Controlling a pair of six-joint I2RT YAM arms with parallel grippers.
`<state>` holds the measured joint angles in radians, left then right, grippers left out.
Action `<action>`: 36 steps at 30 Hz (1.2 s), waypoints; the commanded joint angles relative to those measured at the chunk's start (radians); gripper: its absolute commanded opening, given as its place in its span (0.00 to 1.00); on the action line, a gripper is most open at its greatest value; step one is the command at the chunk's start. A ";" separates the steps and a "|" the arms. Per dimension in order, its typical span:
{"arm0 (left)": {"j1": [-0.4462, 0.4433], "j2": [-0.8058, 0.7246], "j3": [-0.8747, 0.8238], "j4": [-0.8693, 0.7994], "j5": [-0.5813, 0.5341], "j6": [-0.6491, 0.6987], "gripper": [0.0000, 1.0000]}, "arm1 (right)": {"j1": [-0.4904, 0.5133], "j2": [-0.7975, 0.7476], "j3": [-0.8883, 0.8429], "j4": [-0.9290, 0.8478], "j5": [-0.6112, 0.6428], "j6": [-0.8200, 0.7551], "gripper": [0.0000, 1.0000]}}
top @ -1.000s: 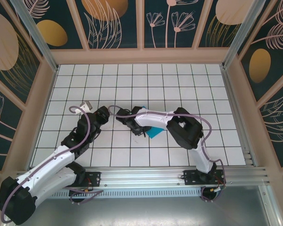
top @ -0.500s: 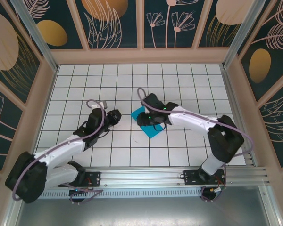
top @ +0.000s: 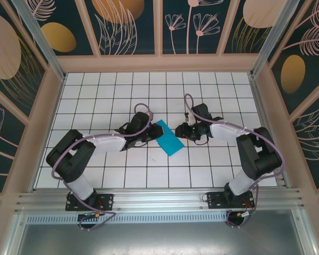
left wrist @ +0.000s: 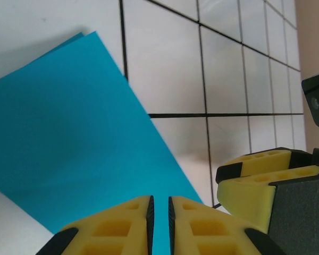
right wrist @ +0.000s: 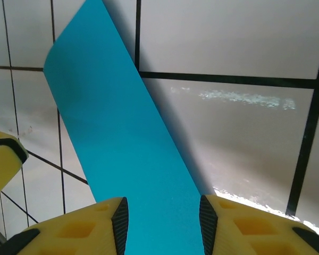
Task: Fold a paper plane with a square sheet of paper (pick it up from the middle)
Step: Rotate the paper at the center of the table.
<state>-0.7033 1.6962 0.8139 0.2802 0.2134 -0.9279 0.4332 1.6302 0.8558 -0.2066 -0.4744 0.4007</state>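
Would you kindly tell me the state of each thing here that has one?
Paper: folded double, no plane yet.
Left gripper: almost shut over the paper; grip unclear.
Right gripper: open, straddling the paper.

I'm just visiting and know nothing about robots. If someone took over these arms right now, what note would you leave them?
Square sheet of paper: on the tiled table between the arms, apparently folded into a strip.
Left end effector: jaws almost together at the sheet's edge; grip unclear.
Right end effector: open, the sheet showing between its fingers.
Done: seemingly one fold.
Left: remaining folds; no plane shape yet.
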 commanded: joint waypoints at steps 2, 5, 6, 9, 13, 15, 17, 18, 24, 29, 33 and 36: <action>-0.004 0.054 0.029 -0.078 -0.023 0.020 0.20 | -0.015 0.088 0.061 0.016 -0.087 -0.098 0.44; -0.004 0.065 0.034 -0.095 -0.035 0.022 0.22 | -0.019 0.139 0.099 0.003 -0.096 -0.131 0.44; -0.004 0.064 0.032 -0.096 -0.038 0.023 0.23 | -0.020 0.152 0.108 0.001 -0.104 -0.139 0.44; -0.004 0.067 0.025 -0.097 -0.043 0.021 0.27 | -0.020 0.183 0.123 -0.004 -0.139 -0.151 0.44; -0.003 0.090 0.026 -0.075 -0.034 0.020 0.29 | -0.020 0.191 0.118 -0.012 -0.176 -0.166 0.43; -0.003 0.104 0.033 -0.069 -0.031 0.023 0.28 | -0.020 0.188 0.108 -0.017 -0.195 -0.175 0.42; -0.004 0.116 0.038 -0.061 -0.029 0.031 0.28 | -0.021 0.179 0.095 -0.013 -0.219 -0.175 0.41; -0.003 0.123 0.041 -0.061 -0.029 0.036 0.27 | -0.021 0.175 0.088 -0.011 -0.230 -0.174 0.41; -0.003 0.151 0.068 -0.047 -0.012 0.076 0.28 | -0.021 0.140 0.049 0.001 -0.238 -0.154 0.38; -0.003 0.183 0.112 -0.069 0.029 0.165 0.28 | -0.022 0.129 0.039 0.016 -0.235 -0.138 0.38; -0.002 0.225 0.152 -0.141 0.030 0.263 0.27 | -0.040 0.144 0.058 0.013 -0.242 -0.138 0.40; -0.004 0.234 0.153 -0.160 0.031 0.311 0.26 | -0.052 0.168 0.086 0.000 -0.259 -0.152 0.41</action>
<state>-0.7033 1.8999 0.9543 0.1867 0.2325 -0.7124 0.3969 1.7962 0.9104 -0.2073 -0.6949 0.2668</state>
